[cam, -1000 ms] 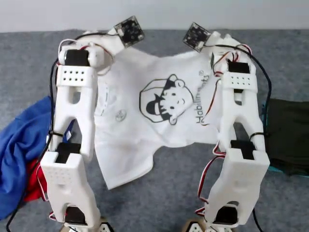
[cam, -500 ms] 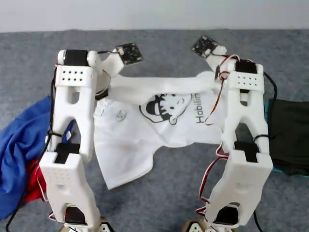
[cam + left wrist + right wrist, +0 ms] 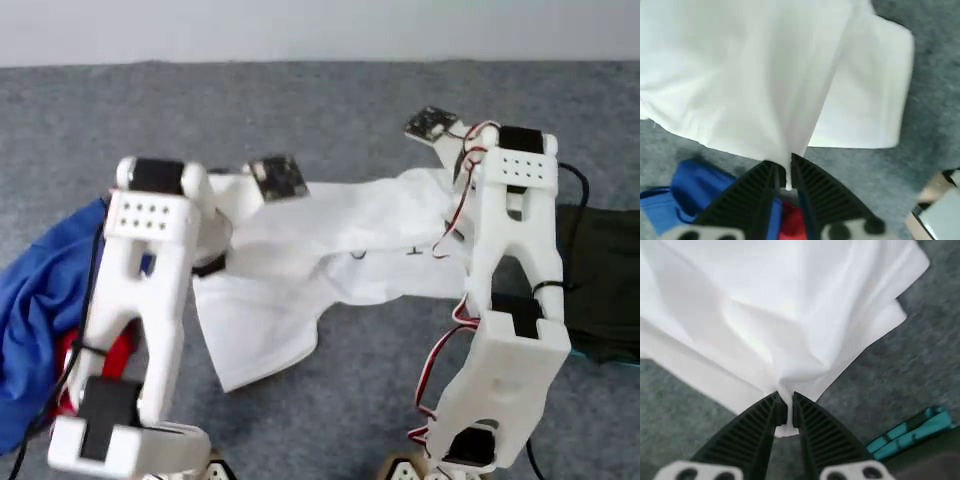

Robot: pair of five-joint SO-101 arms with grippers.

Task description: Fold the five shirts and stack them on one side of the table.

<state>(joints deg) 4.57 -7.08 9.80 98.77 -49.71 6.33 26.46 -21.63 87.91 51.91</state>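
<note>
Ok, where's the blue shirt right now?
High view: the blue shirt lies bunched at the left of the table, beside the left arm, touching a red shirt, with the white shirt just to its right.

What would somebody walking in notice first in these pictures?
The white shirt stands out, spread across the middle of the grey table, with the left gripper and the right gripper each shut on a pinch of its cloth. In the high view a blue shirt lies bunched at the table's left edge, and a dark shirt lies at the right edge.
</note>
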